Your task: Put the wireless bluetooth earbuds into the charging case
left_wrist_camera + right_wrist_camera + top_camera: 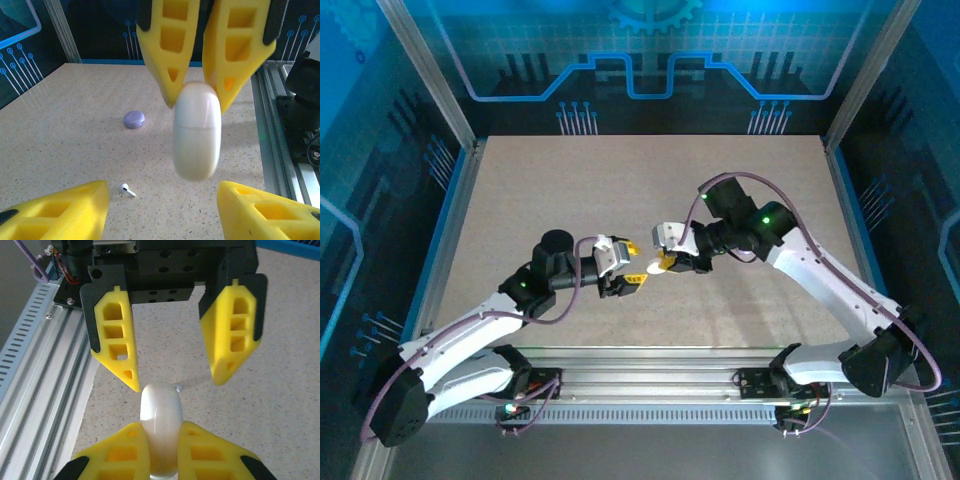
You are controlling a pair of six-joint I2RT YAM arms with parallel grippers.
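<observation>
A white oval charging case (160,425), its lid seam closed, hangs above the table with my right gripper (161,429) shut on its upper part. In the top view the case (660,266) sits between both grippers at mid-table. My left gripper (162,194) faces it, open, with the case (196,135) just beyond its fingertips and untouched. One white stem-shaped earbud (127,190) lies on the table below, near my left finger. A tiny pale piece (178,387) peeks out behind the case; I cannot tell what it is. The other earbuds are out of view.
A pale purple round puck (134,119) lies farther out on the speckled table (620,190). The aluminium rail (45,355) runs along the near edge, close to both arms. Frame posts and blue walls enclose the table.
</observation>
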